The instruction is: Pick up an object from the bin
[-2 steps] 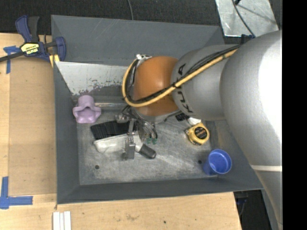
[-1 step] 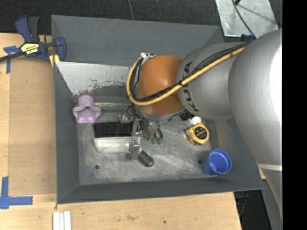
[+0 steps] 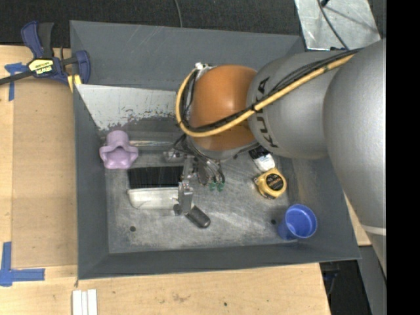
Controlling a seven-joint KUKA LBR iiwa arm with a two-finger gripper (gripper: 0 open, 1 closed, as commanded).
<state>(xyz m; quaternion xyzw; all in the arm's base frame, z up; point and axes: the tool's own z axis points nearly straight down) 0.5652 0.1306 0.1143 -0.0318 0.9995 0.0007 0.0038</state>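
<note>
Bin (image 3: 92,176) of grey metal, with a handful of small things lying singly on its floor rather than heaped — which leaves room, I judge, to come down on any one of them. The arm enters from 3 o'clock and bends over the middle, its orange wrist cover (image 3: 220,104) at 12 o'clock of the gripper (image 3: 184,201), which points down, low over the floor near the centre. Whether it is open or closed, or has anything in it, cannot be told. Nearest lie a pale flat piece (image 3: 147,197) just at its 9 o'clock and a short dark cylinder (image 3: 199,218) at its 5 o'clock — either may be the pick. A lilac lump (image 3: 118,151) sits at 10 o'clock, a yellow tape measure (image 3: 270,184) at 3, a blue cup (image 3: 300,222) at 4.
</note>
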